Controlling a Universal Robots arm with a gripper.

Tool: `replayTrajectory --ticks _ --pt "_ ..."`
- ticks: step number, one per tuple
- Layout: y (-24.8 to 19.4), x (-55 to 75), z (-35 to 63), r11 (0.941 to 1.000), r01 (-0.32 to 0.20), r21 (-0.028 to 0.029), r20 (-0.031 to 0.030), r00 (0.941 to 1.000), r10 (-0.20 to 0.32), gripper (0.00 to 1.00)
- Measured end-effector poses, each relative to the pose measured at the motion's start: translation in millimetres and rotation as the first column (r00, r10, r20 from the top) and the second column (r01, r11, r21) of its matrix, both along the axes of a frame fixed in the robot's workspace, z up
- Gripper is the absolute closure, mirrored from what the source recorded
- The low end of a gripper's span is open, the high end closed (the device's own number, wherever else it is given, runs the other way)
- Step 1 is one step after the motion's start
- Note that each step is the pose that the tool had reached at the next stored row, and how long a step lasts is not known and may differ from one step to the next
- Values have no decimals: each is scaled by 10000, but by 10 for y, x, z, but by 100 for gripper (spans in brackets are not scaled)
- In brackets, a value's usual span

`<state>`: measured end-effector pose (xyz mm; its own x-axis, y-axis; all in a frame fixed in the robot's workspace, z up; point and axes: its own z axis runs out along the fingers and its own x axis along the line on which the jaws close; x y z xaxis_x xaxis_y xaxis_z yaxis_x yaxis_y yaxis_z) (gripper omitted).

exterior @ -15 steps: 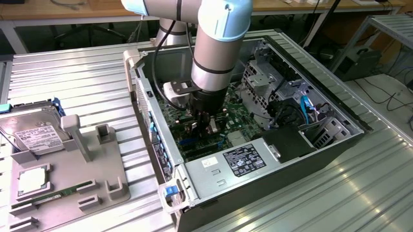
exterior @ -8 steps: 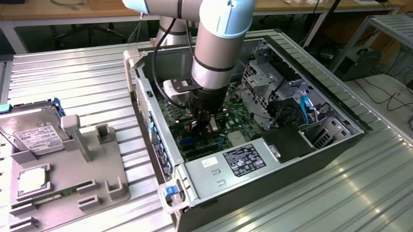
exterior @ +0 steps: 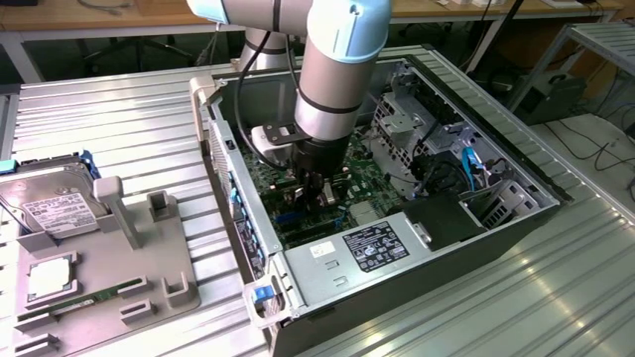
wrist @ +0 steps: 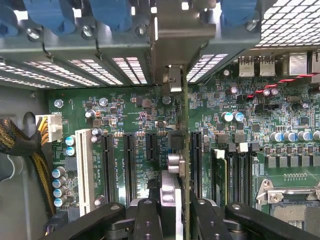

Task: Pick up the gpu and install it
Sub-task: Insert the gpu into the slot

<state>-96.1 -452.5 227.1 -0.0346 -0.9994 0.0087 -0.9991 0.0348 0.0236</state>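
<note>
My pincer [wrist: 175, 212] gripped the gpu [wrist: 173, 162] edge-on between its fingers, seemingly just above the motherboard [wrist: 130, 115] slots, inside the case [exterior: 397, 297].

No wording is legible. The white label [exterior: 55, 213] on the hard drive [exterior: 30, 190], the black label [exterior: 375, 248] on the power supply [exterior: 343, 279] and the fine print across the motherboard [wrist: 145, 112] are all too small to read.
</note>
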Motion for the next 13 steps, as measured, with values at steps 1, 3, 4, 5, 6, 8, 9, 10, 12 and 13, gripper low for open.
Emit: replayTrajectory --ticks 1,3,4,5,6,8,9,10,12,13 --pt "0 0 0 10000 0 -1 0 10000 0 71" --pt "0 0 0 10000 0 0 0 10000 0 71" --pt "0 0 0 10000 -3 0 0 10000 3 71" --pt "0 0 -1 10000 -14 0 0 10000 14 71" --pt "0 -1 -3 10000 -32 1 0 10000 32 71" --pt "0 -1 -4 10000 -94 0 -1 10000 94 71" --pt "0 -1 -5 9999 -113 0 -1 9999 113 71" --pt "0 -1 -5 9999 -116 -1 -1 9999 116 71" --pt "0 -1 -6 9999 -117 0 -1 9999 117 71" --pt "0 -1 -6 9999 -117 0 -2 9999 117 71"
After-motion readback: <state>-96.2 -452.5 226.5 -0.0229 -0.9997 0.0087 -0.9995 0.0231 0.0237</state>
